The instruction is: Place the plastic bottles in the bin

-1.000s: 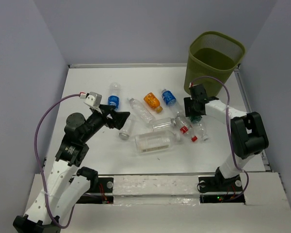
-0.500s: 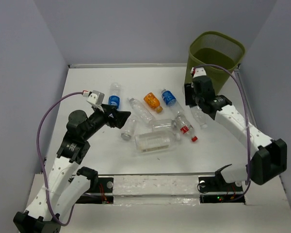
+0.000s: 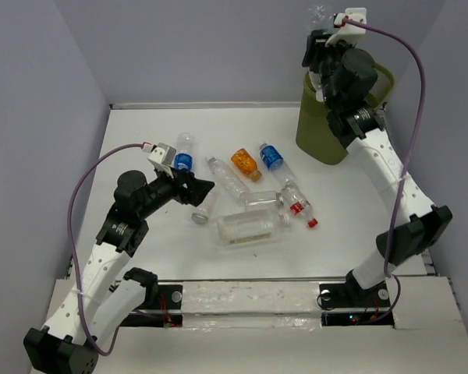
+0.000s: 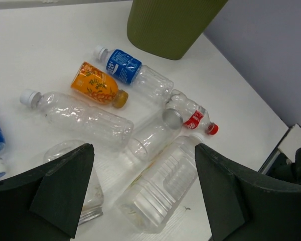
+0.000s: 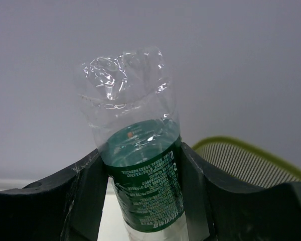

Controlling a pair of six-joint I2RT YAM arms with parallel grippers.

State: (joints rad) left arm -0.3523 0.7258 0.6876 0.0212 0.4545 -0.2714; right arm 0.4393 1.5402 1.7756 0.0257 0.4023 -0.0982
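The olive-green mesh bin (image 3: pixel 318 125) stands at the back right; it also shows in the left wrist view (image 4: pixel 170 25) and the right wrist view (image 5: pixel 251 156). My right gripper (image 3: pixel 321 43) is raised high above the bin's left rim, shut on a clear bottle with a green label (image 5: pixel 143 170). My left gripper (image 3: pixel 199 189) is open and empty, hovering over the bottles. Below it lie the large squarish bottle (image 4: pixel 165 183), a capless clear bottle (image 4: pixel 153 133), a long clear bottle (image 4: pixel 85 118), an orange bottle (image 4: pixel 95 84), a blue-label bottle (image 4: pixel 133 73) and a red-label bottle (image 4: pixel 193 115).
Another blue-label bottle (image 3: pixel 182 158) lies at the left of the pile, and a small clear bottle (image 3: pixel 203 206) lies under my left gripper. A red cap (image 3: pixel 313 222) sits on the red-label bottle at the right of the pile. Grey walls close in on three sides.
My right arm has lifted the green-label bottle from the table by the pile up to above the bin's rim. My left gripper has edged slightly right and stays open.
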